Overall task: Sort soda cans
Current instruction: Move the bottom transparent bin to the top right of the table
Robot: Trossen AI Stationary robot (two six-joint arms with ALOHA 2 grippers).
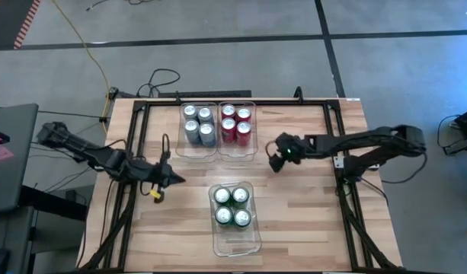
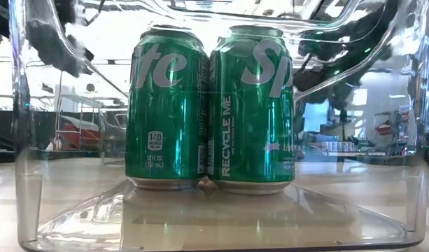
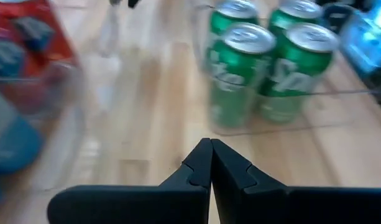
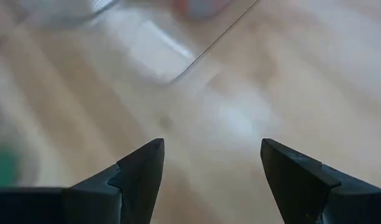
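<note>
Four green cans (image 1: 232, 206) stand upright, two by two and touching, in the near clear bin (image 1: 235, 240), taken here as landmark; their bodies are glossy green with pale lettering and silver tops, shown close in the low view (image 2: 213, 112). Judged from their look, such cans are stiff yet thin-walled, smooth and likely slippery, and heavy if full; the best hold is across the middle of the body, fingers on opposite sides, since the rim offers little purchase and a hard squeeze could dent the wall. The left gripper (image 1: 172, 178) hovers left of the landmark bin, over bare table (image 1: 309, 221), its fingers pressed together on nothing, as its wrist view shows (image 3: 211, 163); the right gripper (image 1: 277, 158) hovers beyond and to the right of that bin, fingers spread and empty (image 4: 212, 165). Farther off, two more bins sit side by side: four silver-grey cans (image 1: 198, 124) in the left one, four red cans (image 1: 235, 124) in the right one; all twelve appear sorted by colour.
</note>
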